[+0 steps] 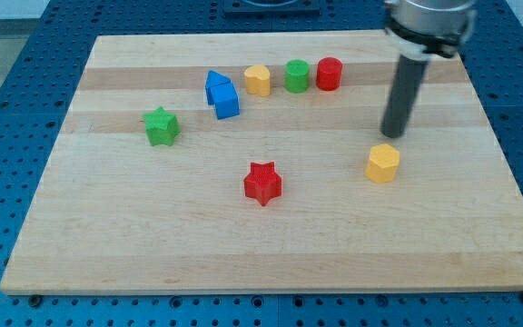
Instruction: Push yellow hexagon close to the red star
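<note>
Green star point(161, 125) far over on the left of the wooden tabletop point(107, 236). Next, two blue blocks point(221, 94) touching each other, shapes hard to make out. Then a row at the far side: a yellow block point(258, 80) with a rounded top, a green cylinder point(297, 75), a red cylinder point(329, 74), close together. Nearer, around the middle, the red star point(262, 183), alone. Well to the right of it, the yellow hexagon point(382, 163), also alone, with bare wood between the two. Just behind the hexagon and a little to the right, my tip point(392, 134), near it but apparently not touching. No hand here at all, only the dark rod, so nothing to open, close or hold. Probably a small, light, hard plastic piece, likely to slide easily on smooth wood and to spin away if hit off-centre. No picking up; best to press flat against the hexagon's right side, low and in the middle, and push left toward the red star.
</note>
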Controlling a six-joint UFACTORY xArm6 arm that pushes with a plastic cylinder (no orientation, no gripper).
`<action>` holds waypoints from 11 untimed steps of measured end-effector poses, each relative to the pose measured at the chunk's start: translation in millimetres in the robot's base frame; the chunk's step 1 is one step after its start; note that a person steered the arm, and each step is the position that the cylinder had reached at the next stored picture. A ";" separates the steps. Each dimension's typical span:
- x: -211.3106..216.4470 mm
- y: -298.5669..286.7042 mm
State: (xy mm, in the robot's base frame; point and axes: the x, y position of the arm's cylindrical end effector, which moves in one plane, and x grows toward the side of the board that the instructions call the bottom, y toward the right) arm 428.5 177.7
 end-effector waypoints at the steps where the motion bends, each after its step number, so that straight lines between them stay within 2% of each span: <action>1: 41.9 13.9; 3: 43.0 -97.1; 4: 43.1 -64.5; 6: 36.5 -79.8; 7: 4.9 -76.1; 10: 49.7 -133.3; 11: 47.8 -112.1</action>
